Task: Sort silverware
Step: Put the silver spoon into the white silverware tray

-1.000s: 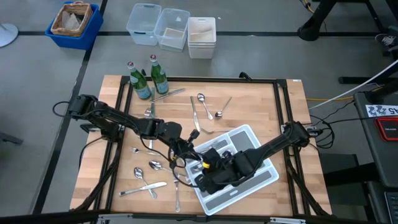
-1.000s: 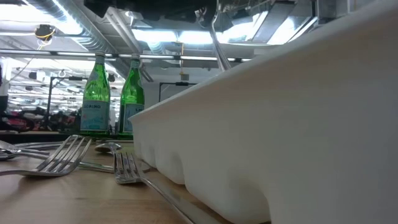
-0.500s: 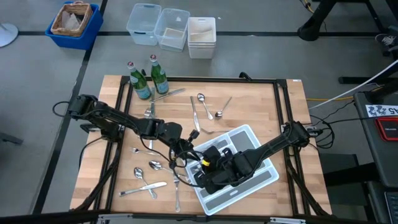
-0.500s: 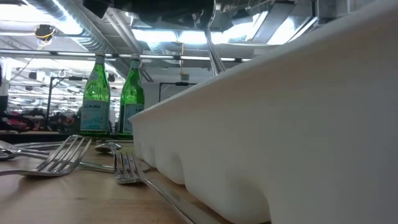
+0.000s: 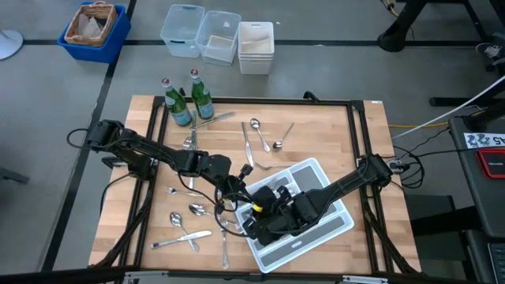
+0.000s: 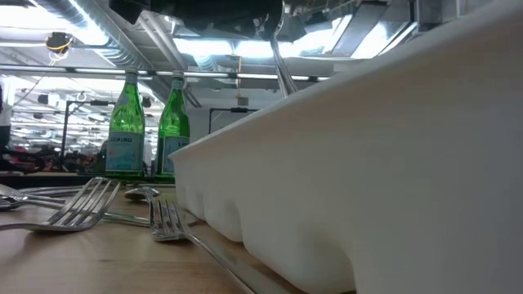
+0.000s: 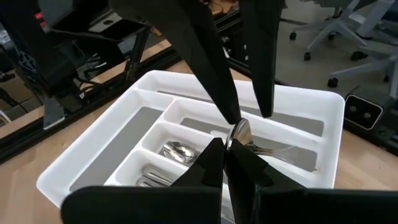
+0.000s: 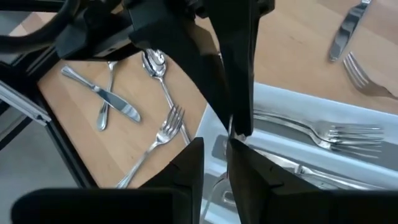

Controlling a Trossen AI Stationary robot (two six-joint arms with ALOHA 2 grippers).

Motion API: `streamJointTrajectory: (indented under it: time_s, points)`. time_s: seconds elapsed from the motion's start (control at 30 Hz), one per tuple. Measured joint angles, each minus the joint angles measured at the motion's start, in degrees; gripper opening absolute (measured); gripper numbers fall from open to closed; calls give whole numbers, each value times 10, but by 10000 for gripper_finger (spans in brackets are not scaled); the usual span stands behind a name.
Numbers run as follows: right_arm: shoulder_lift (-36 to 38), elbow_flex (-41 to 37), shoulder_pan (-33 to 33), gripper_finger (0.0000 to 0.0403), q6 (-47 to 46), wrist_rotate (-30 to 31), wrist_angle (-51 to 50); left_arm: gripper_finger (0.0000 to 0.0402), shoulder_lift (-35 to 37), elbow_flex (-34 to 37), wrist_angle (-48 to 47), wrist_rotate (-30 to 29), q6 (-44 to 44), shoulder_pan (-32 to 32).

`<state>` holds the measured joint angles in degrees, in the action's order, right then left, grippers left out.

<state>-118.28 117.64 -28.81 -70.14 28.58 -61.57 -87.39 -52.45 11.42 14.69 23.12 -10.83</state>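
A shiny spoon [image 7: 239, 134] hangs over the near-left corner of the white divided tray [image 5: 316, 167], where both grippers meet. My right gripper [image 5: 254, 211] comes from the table's right and is part open, not yet holding the spoon. In the left wrist view its two fingers [image 7: 217, 81] reach down to the bowl. My left gripper [image 7: 225, 149], shut, holds the spoon with its tips by that bowl. The spoon's stem [image 6: 282, 69] slants down behind the tray wall [image 6: 368, 163]. Forks [image 8: 323, 134] and spoons [image 7: 177, 151] lie in the tray's compartments. My left gripper holds the spoon at its upper end, by the bowl [image 7: 238, 126], at the fingertips; the exact place is partly hidden by the fingers. The fingers slant down from the table's left side. The spoon hangs clear, stem downward over the tray. My right gripper's part-open tips stand at the bowl; whether they touch it I cannot tell.
Loose forks, spoons and knives lie on the wood near-left of the tray [image 5: 185, 229] and beyond it [image 5: 256, 138]. Two green bottles [image 5: 185, 101] stand at the far left. Plastic bins [image 5: 217, 35] sit beyond the table.
My right gripper has tipped a little. The hanging spoon's stem has swung closer to upright in the low view. The left gripper has kept its place. Both gaps look unchanged.
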Motion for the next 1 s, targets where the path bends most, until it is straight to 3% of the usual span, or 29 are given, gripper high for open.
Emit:
streamJointTrajectory:
  time_s: [0.4, 0.7, 1.0]
  points:
    - [0, 0, 8, 75, 1, -5, -33, 0, 0, 0, 5, -1, -24, 0]
    - [-3, -23, 11, 75, 0, -50, -20, 0, 0, 0, 21, 1, -32, 0]
    - [-3, -27, 12, 11, -2, -43, -26, 5, 0, 0, 24, 1, -43, 0]
